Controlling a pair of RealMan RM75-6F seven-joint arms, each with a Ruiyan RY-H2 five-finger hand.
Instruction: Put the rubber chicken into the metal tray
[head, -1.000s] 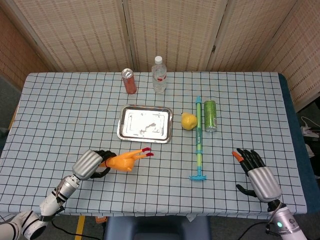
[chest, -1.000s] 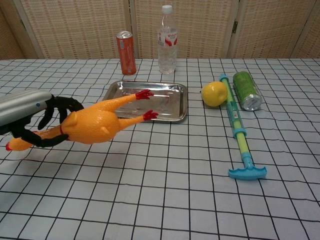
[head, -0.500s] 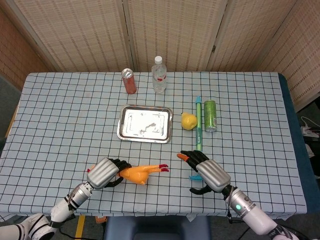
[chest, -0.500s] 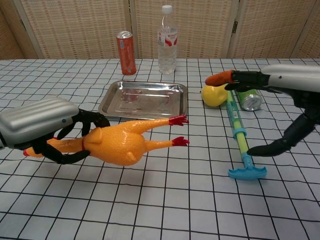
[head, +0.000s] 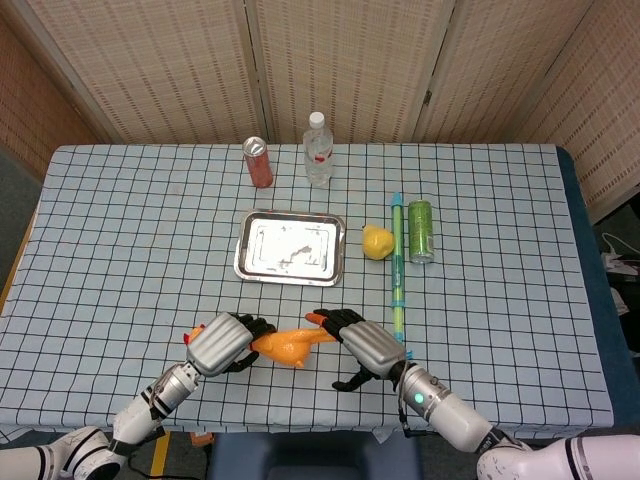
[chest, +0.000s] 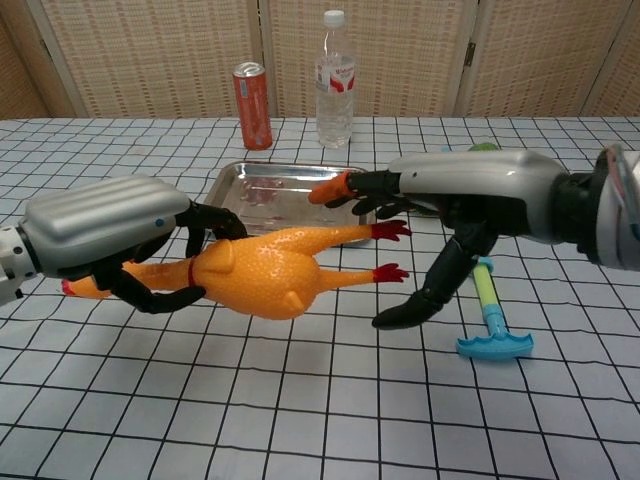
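Note:
The orange rubber chicken (head: 285, 345) (chest: 265, 275) hangs above the table near its front edge, red feet pointing right. My left hand (head: 222, 343) (chest: 105, 222) grips it around the neck end, fingers wrapped on it. My right hand (head: 365, 345) (chest: 460, 195) sits just right of the chicken with its fingers spread. One orange-tipped finger reaches over the legs and the thumb hangs below the feet, not closed on them. The metal tray (head: 290, 250) (chest: 290, 190) lies flat behind the chicken with nothing in it.
An orange can (head: 259, 163) and a water bottle (head: 318, 150) stand behind the tray. To the tray's right lie a lemon (head: 377, 242), a green can (head: 420, 232) on its side, and a long green-blue pump toy (head: 398, 270), partly hidden by my right arm.
My left hand carried the chicken rightward and nearer the front edge. My right hand swept left from the table's right side to the chicken's feet.

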